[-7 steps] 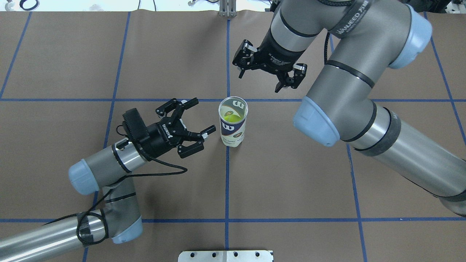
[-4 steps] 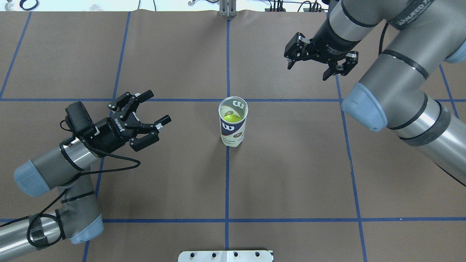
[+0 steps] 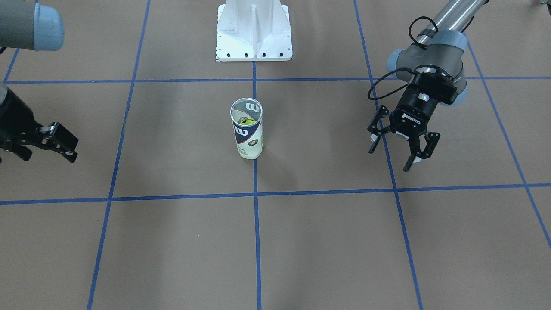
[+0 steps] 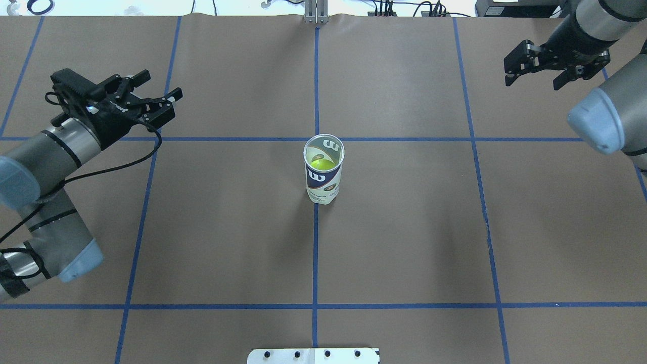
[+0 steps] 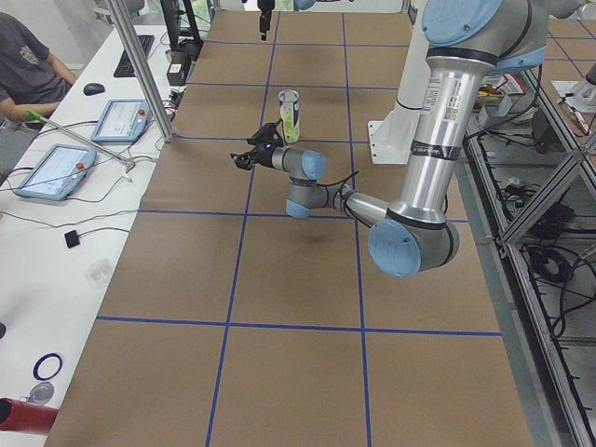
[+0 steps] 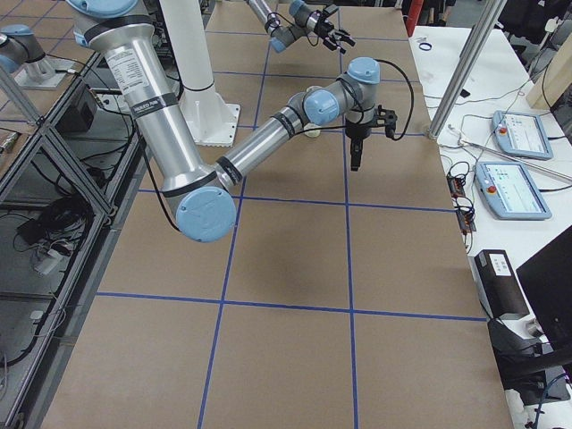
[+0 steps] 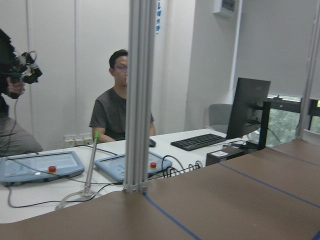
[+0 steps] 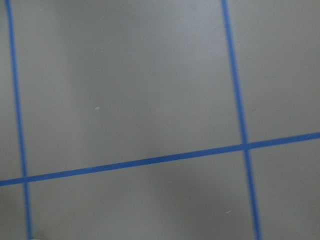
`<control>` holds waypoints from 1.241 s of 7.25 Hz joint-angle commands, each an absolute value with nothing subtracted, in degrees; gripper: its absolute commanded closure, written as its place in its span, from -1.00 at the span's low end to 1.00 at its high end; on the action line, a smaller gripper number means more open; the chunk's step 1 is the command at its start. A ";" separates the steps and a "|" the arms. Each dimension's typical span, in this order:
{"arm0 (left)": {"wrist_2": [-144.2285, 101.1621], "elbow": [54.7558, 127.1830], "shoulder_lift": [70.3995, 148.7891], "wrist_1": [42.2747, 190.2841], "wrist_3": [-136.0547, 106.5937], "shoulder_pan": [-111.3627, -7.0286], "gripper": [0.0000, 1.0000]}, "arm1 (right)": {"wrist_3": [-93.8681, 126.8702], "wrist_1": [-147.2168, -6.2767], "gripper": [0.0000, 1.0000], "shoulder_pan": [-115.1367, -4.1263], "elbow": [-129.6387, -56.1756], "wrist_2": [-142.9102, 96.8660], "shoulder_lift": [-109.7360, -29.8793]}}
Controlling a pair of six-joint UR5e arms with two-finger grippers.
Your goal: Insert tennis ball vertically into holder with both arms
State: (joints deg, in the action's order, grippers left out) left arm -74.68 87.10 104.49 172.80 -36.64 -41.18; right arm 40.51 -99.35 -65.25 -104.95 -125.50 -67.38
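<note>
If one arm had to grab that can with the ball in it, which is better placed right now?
Probably the left. The left gripper, jaws open, is nearer the holder than the right gripper, which sits farther out. Neither touches it; the tennis ball lies inside.

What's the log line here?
tennis ball: in holder | holder: upright, free-standing | left gripper: open, empty, far off | right gripper: open, empty, far off

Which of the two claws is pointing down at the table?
The right gripper, top right in the overhead view: its wrist camera sees only the table. The left gripper points sideways instead, toward a seated man.
</note>
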 commanded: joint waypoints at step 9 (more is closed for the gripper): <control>-135.53 88.69 106.38 107.84 -30.01 -78.02 -0.98 | 12.60 -82.62 -0.98 -84.52 -91.17 -131.31 -82.96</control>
